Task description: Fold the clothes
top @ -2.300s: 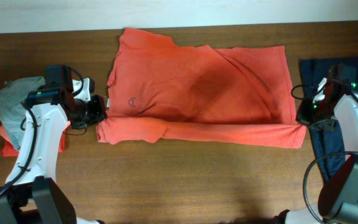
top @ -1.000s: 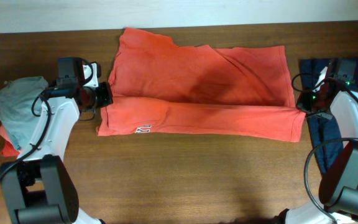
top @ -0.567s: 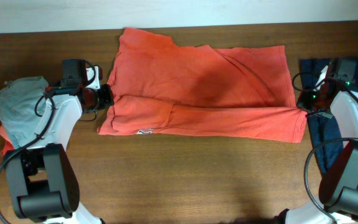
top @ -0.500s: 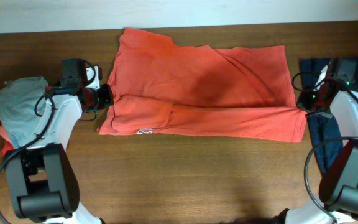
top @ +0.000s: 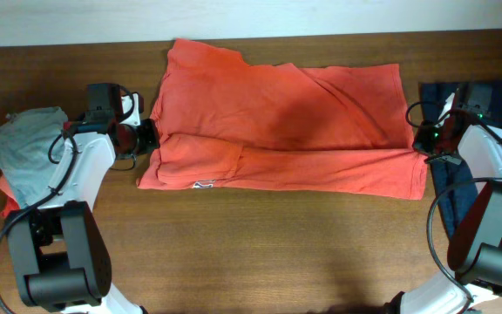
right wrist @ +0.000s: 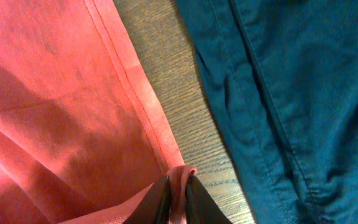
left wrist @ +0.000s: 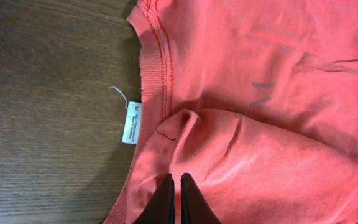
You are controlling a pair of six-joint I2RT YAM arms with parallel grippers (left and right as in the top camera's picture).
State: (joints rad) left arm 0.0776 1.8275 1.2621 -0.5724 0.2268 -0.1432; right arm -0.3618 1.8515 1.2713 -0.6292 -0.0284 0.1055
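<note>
Pinching both ends, you had left end effector (left wrist: 173, 180) and right end effector (right wrist: 178, 182) clamped narrow on the shirt (top: 277, 122); it lay across the tabletop (top: 260, 249), soft, limp, best gripped at hems.

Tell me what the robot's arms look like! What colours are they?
The left arm and right arm are white with chunky black joints. Thin black cables loop beside them, and the right arm shows a tiny green light. The left gripper and right gripper each have two slim, dark, pointed fingers.
</note>
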